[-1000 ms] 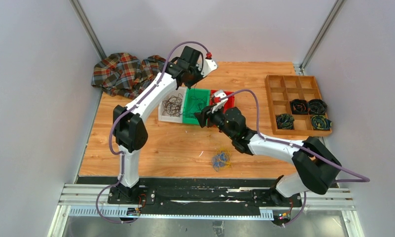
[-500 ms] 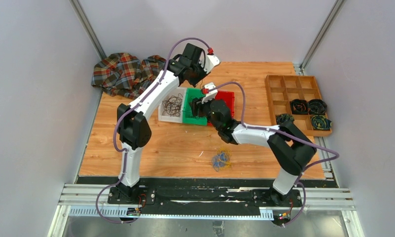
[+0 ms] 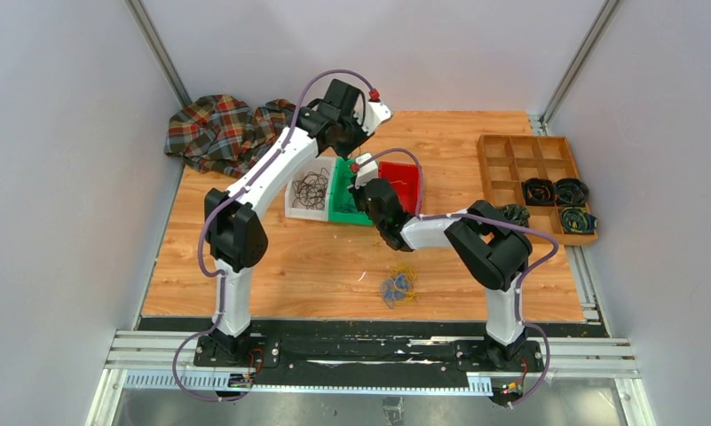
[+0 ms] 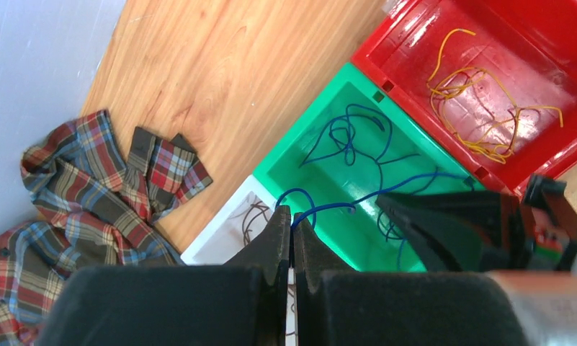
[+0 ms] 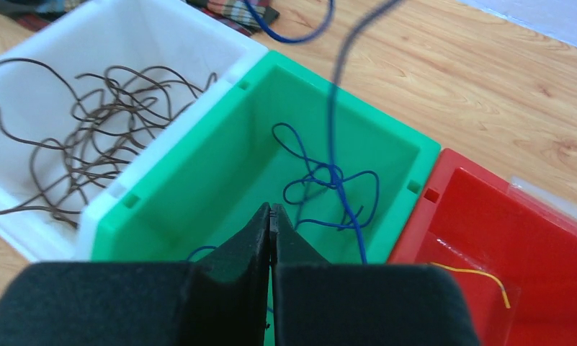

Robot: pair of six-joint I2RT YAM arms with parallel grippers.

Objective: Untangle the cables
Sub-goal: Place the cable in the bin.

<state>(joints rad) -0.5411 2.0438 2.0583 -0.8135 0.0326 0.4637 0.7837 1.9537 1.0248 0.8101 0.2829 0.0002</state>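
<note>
Table (image 3: 316, 266): plaid cloth (image 3: 223, 133) in the far-left corner, wooden divider tray (image 3: 483, 186) at the right edge. White bin (image 5: 148, 29), green bin (image 5: 177, 137) and red bin (image 5: 444, 180) sit side by side mid-table. Cable clump (image 3: 398, 286) lies loose on the table nearer the bases, apart from both arms. Left gripper (image 4: 292, 220) is clenched on a blue wire (image 5: 333, 115) hanging into the green bin. Right gripper (image 5: 271, 215) is pinched closed over the green bin, nothing visible between its tips.

The wooden bench (image 3: 272, 257) carried a plaid cloth (image 3: 218, 133) at ten o'clock, a white bin (image 3: 291, 209), green bin (image 3: 339, 217) and red bin (image 3: 406, 180) side by side just toward twelve, a wooden tray (image 3: 486, 191) at two, and the cables (image 3: 397, 286) toward five.
</note>
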